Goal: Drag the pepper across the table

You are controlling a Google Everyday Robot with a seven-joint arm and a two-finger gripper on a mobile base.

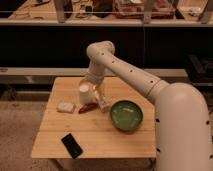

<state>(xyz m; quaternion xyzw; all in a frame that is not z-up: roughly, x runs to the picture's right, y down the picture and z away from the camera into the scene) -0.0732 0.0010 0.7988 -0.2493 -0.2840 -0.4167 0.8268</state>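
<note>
The pepper (88,108), small, slim and dark red, lies on the light wooden table (100,142) left of centre. My gripper (94,102) hangs straight down over it from the white arm that reaches in from the right. Its jaws stand open above the pepper's right end. One finger (103,104) hangs right of the pepper. Whether a finger touches the pepper I cannot tell.
A green bowl (126,116) sits right of the gripper. A white rectangular block (65,107) lies just left of the pepper. A black phone (72,145) rests near the front left edge. Dark shelving stands behind the table.
</note>
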